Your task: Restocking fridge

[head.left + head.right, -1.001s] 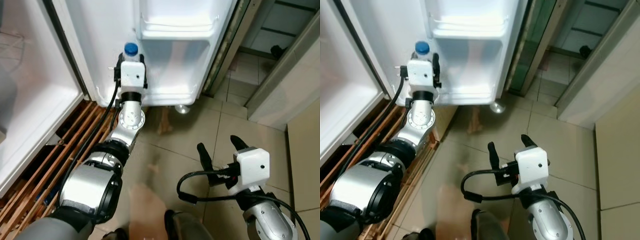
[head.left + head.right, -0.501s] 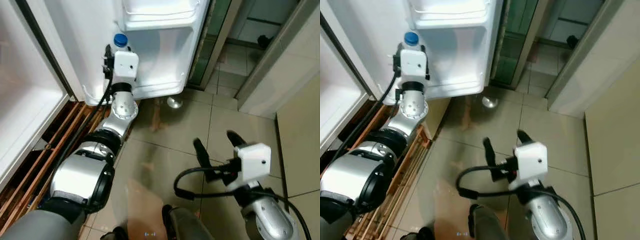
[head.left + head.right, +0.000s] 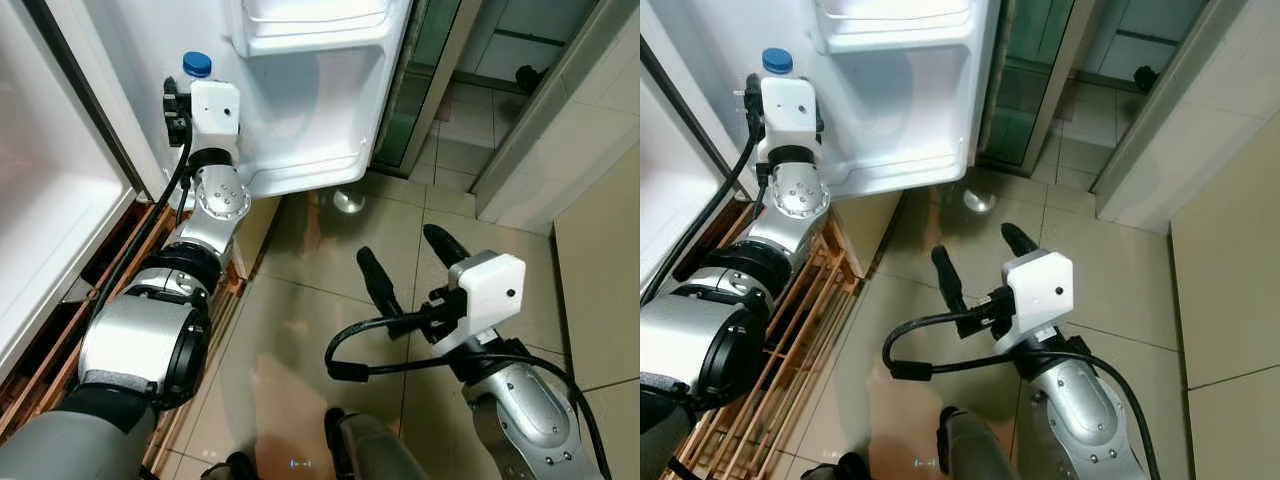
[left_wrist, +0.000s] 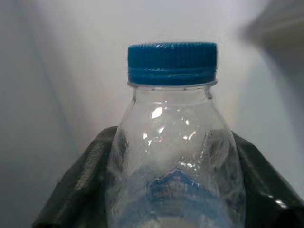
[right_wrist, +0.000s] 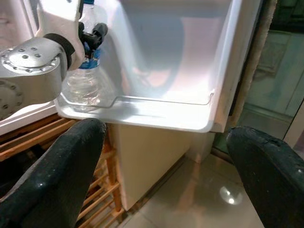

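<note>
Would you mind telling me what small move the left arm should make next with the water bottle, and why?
Probably open the left gripper and ease it back. Its fingers are shut on the water bottle, which in the right wrist view appears to stand upright inside the bottom door shelf of the fridge, so letting go looks safe. The right gripper hangs open over the floor tiles.

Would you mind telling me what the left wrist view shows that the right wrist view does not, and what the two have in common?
The left wrist view gives a close look at the bottle's blue cap and clear neck, with a black finger pressed against each side. The right wrist view instead takes in the fridge door shelf with the bottle's base standing in its left end, the wooden slats below, the tiled floor and the right gripper with jaws wide apart. Both show the water bottle held by the left gripper.
</note>
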{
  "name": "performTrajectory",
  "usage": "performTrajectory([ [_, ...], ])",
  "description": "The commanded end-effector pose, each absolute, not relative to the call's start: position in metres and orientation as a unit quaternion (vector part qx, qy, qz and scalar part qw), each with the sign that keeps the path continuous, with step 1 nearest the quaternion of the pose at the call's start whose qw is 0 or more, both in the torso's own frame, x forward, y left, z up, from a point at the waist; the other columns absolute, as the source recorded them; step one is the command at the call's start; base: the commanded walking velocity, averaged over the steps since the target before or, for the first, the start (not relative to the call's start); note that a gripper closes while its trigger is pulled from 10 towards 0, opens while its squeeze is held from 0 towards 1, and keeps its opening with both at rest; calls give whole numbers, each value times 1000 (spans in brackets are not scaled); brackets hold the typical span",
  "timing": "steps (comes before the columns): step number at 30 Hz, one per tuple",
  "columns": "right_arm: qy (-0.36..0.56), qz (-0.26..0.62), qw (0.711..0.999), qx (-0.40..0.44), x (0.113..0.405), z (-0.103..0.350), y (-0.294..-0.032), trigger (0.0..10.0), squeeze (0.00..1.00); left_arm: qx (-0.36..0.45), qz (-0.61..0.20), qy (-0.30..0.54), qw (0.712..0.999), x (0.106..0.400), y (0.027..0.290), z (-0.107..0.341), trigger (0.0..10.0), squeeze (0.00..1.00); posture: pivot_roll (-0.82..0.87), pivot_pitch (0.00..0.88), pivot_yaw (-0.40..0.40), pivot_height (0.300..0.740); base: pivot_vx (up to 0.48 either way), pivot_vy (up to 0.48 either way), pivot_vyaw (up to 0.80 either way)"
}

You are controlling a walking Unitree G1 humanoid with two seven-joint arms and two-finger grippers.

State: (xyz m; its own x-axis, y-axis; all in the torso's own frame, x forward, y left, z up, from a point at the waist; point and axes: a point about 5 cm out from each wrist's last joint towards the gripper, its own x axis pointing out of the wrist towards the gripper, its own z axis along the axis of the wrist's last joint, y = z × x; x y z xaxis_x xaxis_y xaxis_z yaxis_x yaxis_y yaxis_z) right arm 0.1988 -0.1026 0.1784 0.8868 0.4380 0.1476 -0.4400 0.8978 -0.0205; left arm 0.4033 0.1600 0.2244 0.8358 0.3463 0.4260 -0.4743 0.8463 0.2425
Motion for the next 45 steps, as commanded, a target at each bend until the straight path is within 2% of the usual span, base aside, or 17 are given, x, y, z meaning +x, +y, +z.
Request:
performTrajectory([
  [1, -65, 233, 970, 11, 199, 176, -101, 10000, 12, 184, 252, -172, 934, 403, 175, 223, 10000, 1000, -493, 217, -12, 740, 0, 0, 0],
  [13, -63, 236, 970, 15, 204, 172, -98, 10000, 12, 159, 275, -224, 922, 405, 189, 261, 10000, 1000, -464, 208, 2, 740, 0, 0, 0],
  [15, -62, 236, 970, 15, 205, 170, -98, 10000, 12, 115, 224, -174, 952, 411, 177, 253, 10000, 1000, -450, 202, 9, 740, 0, 0, 0],
  [17, -62, 235, 970, 15, 206, 169, -97, 10000, 12, 112, 186, -152, 964, 412, 166, 243, 10000, 1000, -442, 196, 20, 740, 0, 0, 0],
  [28, -67, 234, 970, 20, 218, 163, -94, 10000, 16, 142, 159, -190, 958, 407, 168, 247, 10000, 1000, -380, 145, 44, 740, 0, 0, 0],
  [38, -82, 231, 969, 20, 231, 159, -94, 10000, 16, 88, 82, -192, 974, 395, 151, 243, 10000, 1000, -320, 70, 76, 740, 0, 0, 0],
  [39, -84, 231, 969, 20, 233, 158, -93, 10000, 20, 71, 69, -188, 977, 393, 149, 243, 10000, 341, -307, 54, 82, 740, 0, 0, 0],
  [40, -84, 231, 969, 20, 233, 158, -93, 10000, 20, 71, 69, -188, 977, 393, 149, 243, 10000, 341, -307, 54, 82, 740, 0, 0, 0],
  [41, -86, 231, 969, 19, 235, 158, -93, 10000, 12, 53, 56, -182, 980, 391, 147, 243, 10000, 0, -301, 46, 83, 740, 0, 0, 0],
  [45, -90, 230, 969, 16, 241, 155, -95, 10000, 20, 16, 33, -176, 984, 384, 148, 245, 10000, 0, -277, 21, 91, 740, 0, 0, 0],
])
